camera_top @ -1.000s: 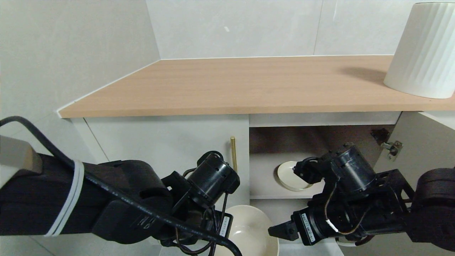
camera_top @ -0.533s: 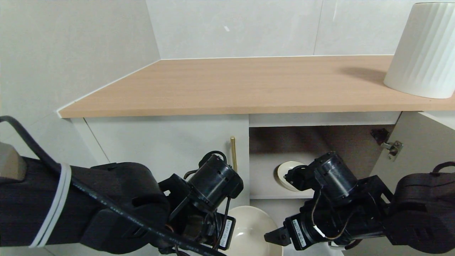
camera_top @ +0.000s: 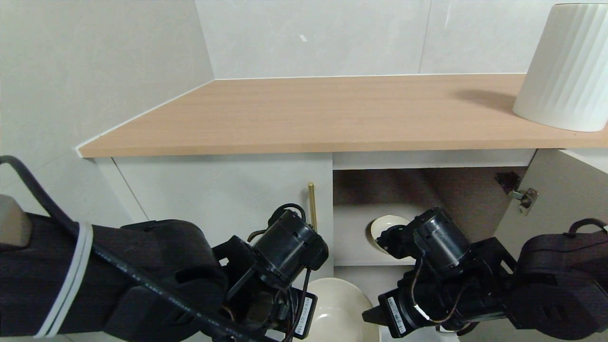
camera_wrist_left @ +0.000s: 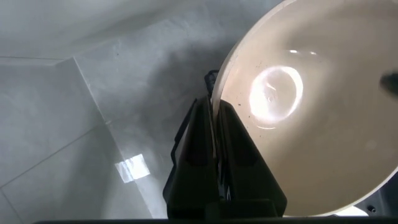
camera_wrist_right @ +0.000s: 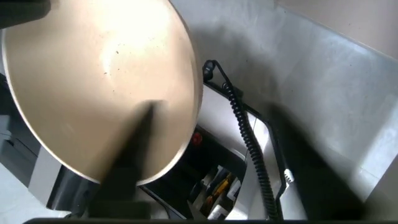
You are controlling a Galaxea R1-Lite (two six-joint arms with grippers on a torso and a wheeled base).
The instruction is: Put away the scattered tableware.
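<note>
My left gripper (camera_top: 304, 311) is shut on the rim of a cream bowl (camera_top: 335, 308), low in front of the cabinet. The left wrist view has both fingers (camera_wrist_left: 202, 134) pinching the rim of that bowl (camera_wrist_left: 298, 106). My right gripper (camera_top: 373, 316) hangs just to the right of the bowl, pointing at it, open and holding nothing. In the right wrist view one dark finger (camera_wrist_right: 134, 149) crosses in front of the bowl (camera_wrist_right: 93, 74). A small cream dish (camera_top: 387, 224) lies on the shelf inside the open cabinet, partly hidden by my right arm.
The wooden countertop (camera_top: 323, 109) carries a white ribbed container (camera_top: 565, 66) at the far right. The left cabinet door with its brass handle (camera_top: 311, 204) is closed. The right door (camera_top: 555, 199) stands swung open. Cables (camera_wrist_right: 245, 130) lie below on the floor side.
My right arm has shifted left and down, closer to the bowl. My left arm has shifted slightly with the bowl still in its grip.
</note>
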